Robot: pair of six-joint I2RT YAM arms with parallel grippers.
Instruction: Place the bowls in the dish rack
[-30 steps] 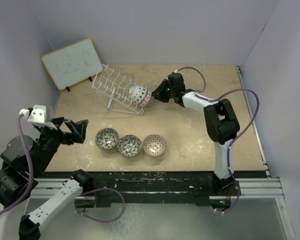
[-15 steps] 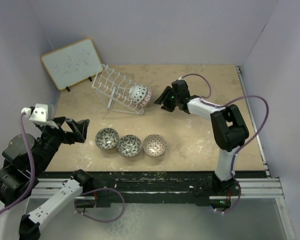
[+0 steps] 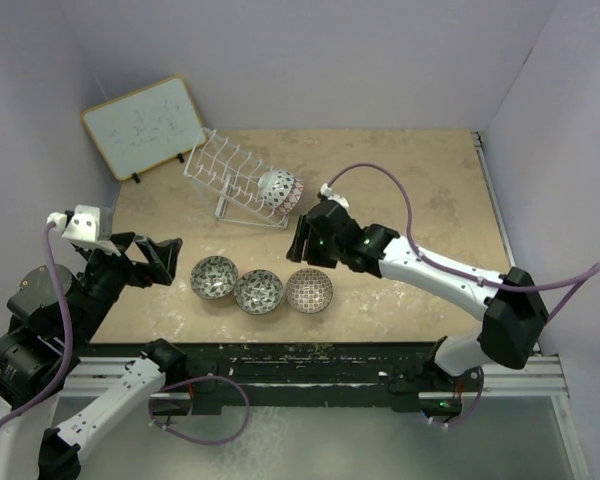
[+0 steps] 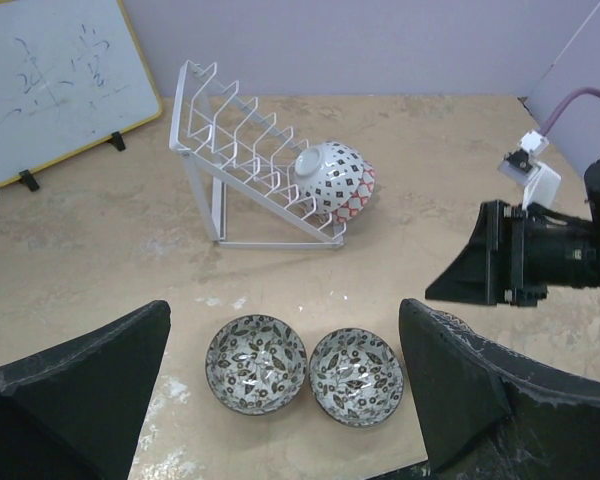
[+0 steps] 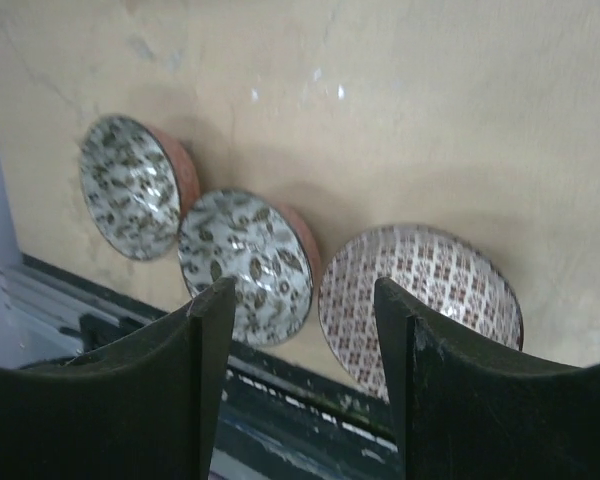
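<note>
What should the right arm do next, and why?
Probably lower the right gripper, jaws open, over the rim of the brown-patterned bowl. It hovers near that bowl, the nearest of three on the table outside the dish rack.

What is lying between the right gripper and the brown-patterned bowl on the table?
Nothing lies there. Only bare tabletop separates the right gripper from the brown-patterned bowl. This shows in the top view.
</note>
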